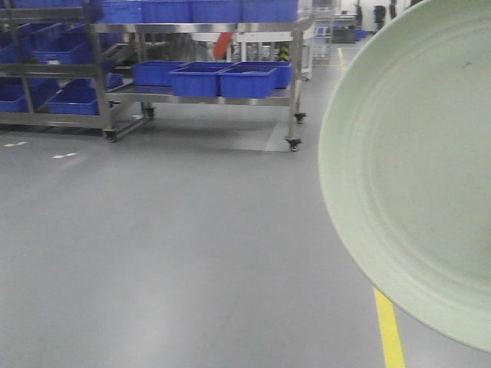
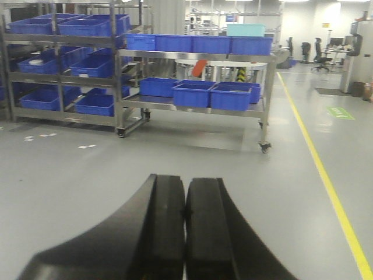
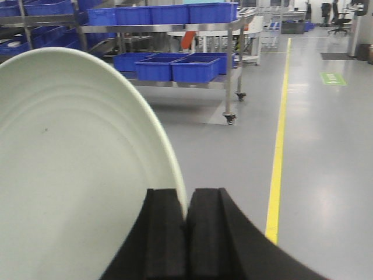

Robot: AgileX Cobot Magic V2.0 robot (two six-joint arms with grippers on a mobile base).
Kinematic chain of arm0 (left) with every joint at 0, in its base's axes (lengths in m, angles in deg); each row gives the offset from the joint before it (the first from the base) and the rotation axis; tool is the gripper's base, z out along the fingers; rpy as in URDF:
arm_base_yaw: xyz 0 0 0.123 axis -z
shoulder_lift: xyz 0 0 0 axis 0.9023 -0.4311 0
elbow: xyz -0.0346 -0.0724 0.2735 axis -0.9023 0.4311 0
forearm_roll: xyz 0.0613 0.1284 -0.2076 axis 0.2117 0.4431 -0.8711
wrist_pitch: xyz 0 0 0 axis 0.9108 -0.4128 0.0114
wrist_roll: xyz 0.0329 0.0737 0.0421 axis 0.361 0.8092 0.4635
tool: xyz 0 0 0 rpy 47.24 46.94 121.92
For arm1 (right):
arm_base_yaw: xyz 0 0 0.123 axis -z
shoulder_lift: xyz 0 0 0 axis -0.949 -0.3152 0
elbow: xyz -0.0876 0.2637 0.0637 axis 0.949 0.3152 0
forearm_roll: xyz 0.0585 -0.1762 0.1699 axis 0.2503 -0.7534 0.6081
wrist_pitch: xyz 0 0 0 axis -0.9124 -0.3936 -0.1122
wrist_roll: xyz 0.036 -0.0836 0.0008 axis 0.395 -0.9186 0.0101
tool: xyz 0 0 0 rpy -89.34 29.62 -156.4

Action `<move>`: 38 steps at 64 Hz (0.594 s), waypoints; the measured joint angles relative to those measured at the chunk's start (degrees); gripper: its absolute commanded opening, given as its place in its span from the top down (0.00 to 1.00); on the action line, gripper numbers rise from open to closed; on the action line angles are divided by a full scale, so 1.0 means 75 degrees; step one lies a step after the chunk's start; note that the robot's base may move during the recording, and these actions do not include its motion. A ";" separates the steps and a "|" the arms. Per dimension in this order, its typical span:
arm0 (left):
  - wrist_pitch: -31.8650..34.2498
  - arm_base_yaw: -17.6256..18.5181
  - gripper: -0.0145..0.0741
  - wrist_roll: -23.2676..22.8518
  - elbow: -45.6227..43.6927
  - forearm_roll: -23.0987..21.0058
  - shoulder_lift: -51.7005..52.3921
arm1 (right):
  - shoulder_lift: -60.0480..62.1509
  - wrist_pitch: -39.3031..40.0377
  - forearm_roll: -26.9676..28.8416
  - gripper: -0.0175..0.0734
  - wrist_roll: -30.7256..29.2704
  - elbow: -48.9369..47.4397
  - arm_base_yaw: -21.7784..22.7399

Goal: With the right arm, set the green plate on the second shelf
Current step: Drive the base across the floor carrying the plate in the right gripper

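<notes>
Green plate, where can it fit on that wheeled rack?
On the wheeled rack, only the lower shelf's left end, beside the blue bins, shows bare metal, maybe tight for the green plate. The top shelf is packed with more bins.

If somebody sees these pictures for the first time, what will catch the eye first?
The green plate dominates: it fills the right side of the front view, gripped at its rim by the right gripper. Beyond it, across the grey floor, a steel rack on wheels carries blue bins. The left gripper is shut with nothing in it.
</notes>
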 measured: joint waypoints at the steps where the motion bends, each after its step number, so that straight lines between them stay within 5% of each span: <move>1: 0.0000 0.0000 0.69 0.0000 0.0000 0.0000 0.0000 | 0.0000 0.0000 0.0000 0.75 0.0000 0.0000 0.0000; 38: 0.0000 0.0000 0.69 0.0000 0.0000 0.0000 0.0000 | 0.0000 0.0000 0.0000 0.75 0.0000 0.0000 0.0000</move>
